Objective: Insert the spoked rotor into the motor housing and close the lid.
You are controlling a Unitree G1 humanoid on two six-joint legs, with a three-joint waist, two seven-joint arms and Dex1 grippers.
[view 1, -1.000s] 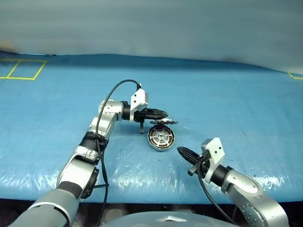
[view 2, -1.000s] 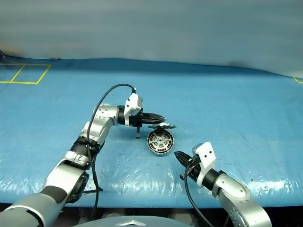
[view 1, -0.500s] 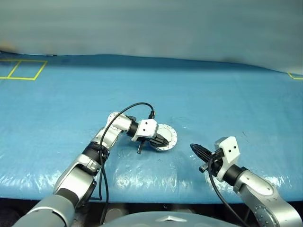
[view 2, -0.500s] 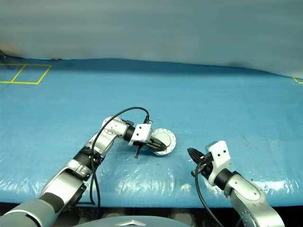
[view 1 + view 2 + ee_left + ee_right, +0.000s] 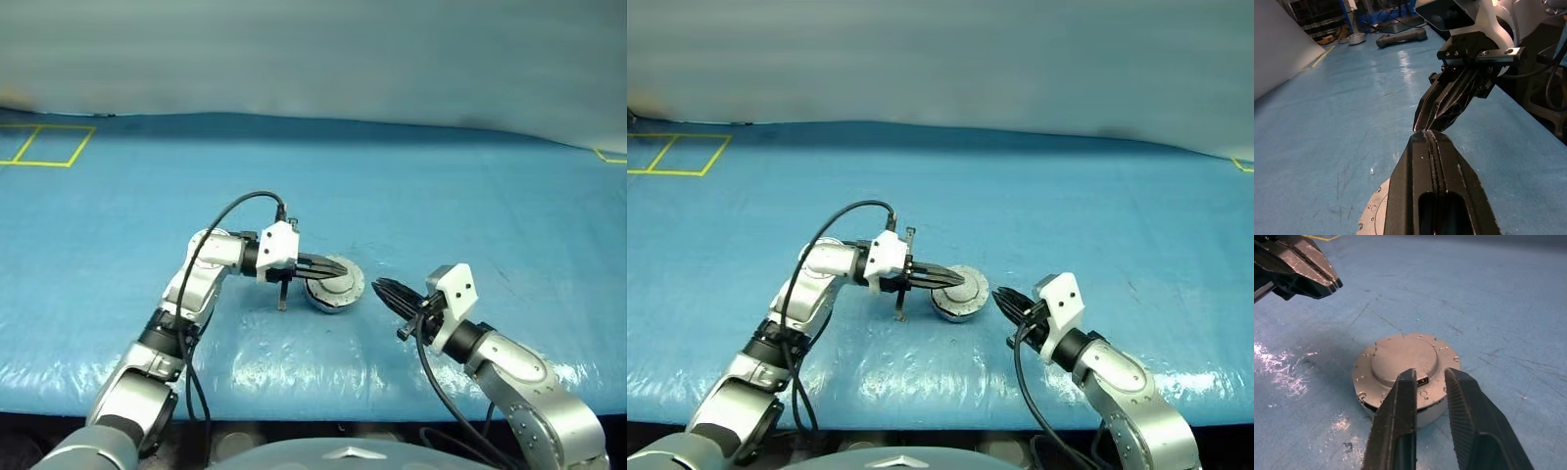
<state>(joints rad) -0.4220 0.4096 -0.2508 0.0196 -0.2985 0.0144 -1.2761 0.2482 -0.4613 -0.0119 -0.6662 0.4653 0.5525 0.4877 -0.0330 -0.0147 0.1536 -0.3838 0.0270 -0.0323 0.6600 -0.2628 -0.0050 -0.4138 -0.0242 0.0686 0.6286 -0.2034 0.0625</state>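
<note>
Blue sheeting covered the table [image 5: 470, 206] where the lid [image 5: 1404, 356] sat on the motor housing [image 5: 333, 284], left gripper [image 5: 338, 265] pinched shut at its nine o'clock, right gripper [image 5: 1427, 377] slightly parted at three, seemingly needing a final seating press.

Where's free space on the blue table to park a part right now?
Bare table behind the closed motor and far left by the yellow square. Crowded at the motor: left hand over it, right hand just beside.
</note>
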